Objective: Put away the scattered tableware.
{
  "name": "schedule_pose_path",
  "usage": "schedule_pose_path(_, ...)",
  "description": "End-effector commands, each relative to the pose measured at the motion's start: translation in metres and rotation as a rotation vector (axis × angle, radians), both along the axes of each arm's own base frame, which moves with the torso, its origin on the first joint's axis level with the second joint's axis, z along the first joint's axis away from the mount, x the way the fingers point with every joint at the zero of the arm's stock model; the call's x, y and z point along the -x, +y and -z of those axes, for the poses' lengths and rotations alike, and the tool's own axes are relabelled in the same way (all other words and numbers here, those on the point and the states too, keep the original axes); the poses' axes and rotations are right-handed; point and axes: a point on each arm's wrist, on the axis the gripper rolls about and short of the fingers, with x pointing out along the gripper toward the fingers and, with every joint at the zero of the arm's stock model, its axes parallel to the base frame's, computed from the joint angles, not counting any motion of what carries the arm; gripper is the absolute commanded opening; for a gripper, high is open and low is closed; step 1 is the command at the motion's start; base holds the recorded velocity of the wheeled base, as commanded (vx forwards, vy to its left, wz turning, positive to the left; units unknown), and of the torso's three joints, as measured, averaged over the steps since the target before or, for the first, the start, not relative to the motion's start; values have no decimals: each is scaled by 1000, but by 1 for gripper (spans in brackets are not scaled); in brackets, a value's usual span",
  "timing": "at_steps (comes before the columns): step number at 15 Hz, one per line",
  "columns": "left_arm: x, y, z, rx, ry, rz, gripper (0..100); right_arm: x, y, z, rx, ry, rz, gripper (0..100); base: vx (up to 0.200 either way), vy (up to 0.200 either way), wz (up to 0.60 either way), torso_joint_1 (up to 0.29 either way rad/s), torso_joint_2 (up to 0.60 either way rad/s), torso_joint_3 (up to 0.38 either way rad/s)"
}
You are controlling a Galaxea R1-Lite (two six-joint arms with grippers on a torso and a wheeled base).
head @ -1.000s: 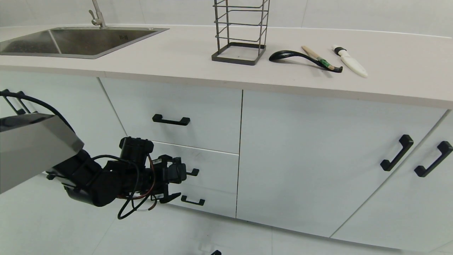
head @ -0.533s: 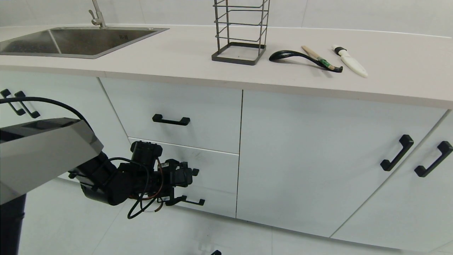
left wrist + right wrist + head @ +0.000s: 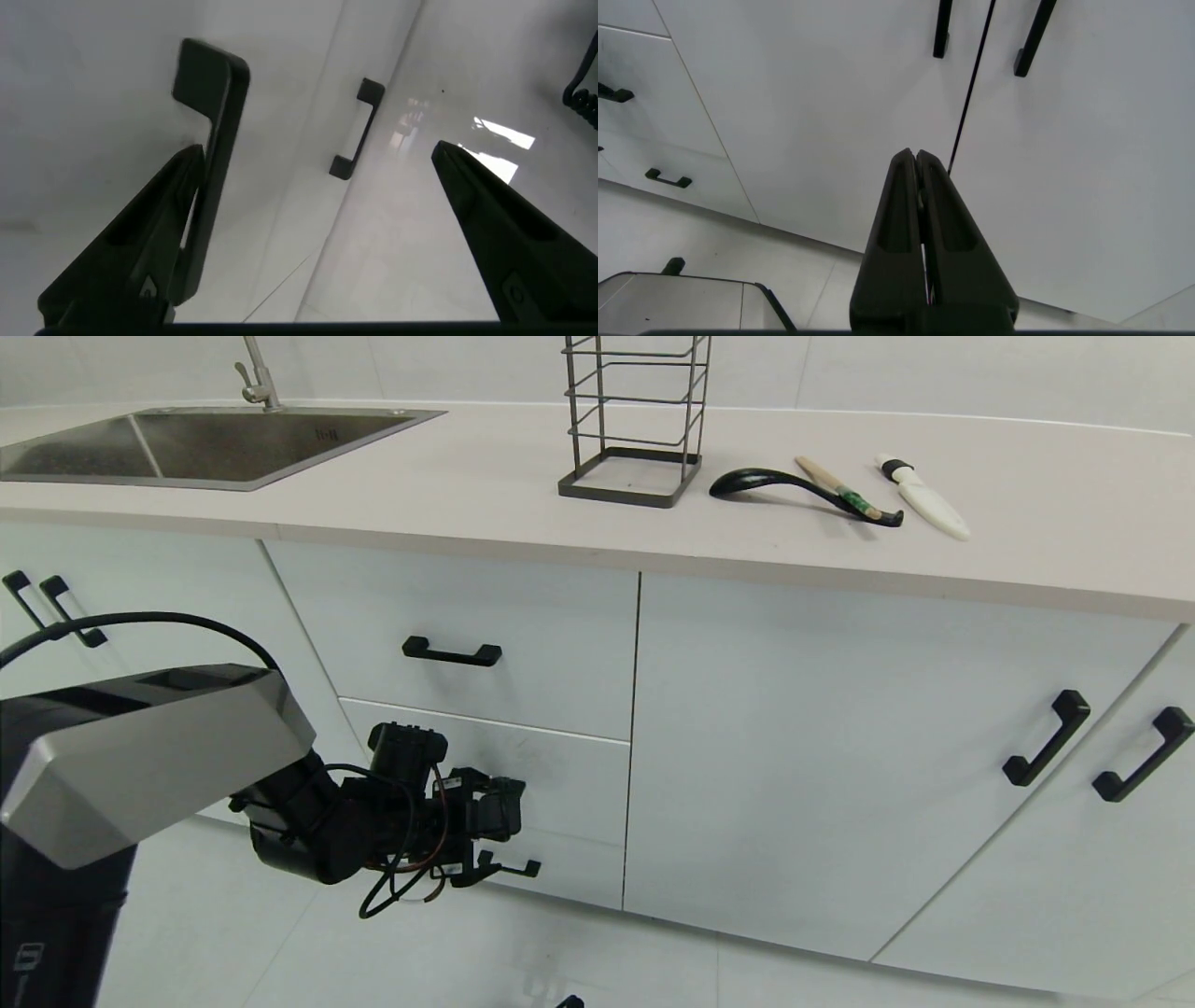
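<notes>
Left gripper (image 3: pixel 498 831) is spread wide and empty, its arm held low and level before the drawers, one finger beside, possibly touching, a black drawer handle (image 3: pixel 210 168). Right gripper (image 3: pixel 920 201) is clenched, facing cabinet doors (image 3: pixel 831 103). A black ladle (image 3: pixel 794 483), wooden utensil (image 3: pixel 834 483) and white knife (image 3: pixel 926 506) lie on the tabletop (image 3: pixel 467 495) beside a wire rack (image 3: pixel 635 420).
</notes>
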Motion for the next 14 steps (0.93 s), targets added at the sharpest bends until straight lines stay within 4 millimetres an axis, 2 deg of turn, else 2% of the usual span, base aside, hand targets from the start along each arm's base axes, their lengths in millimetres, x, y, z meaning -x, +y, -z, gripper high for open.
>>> schedule_pose_path(1,6,3,7,-8,36,-3,100,0,0,0,1,0,0,0,0,0,0,0,0,0)
schedule_pose_path(6,26,14,4,-17,80,-22,100,0,0,0,1,0,0,0,0,0,0,0,0,0)
schedule_pose_path(10,28,16,2,-19,80,-23,100,0,0,0,1,0,0,0,0,0,0,0,0,0)
schedule_pose_path(14,40,20,-13,-10,65,-29,100,0,0,0,1,0,0,0,0,0,0,0,0,0)
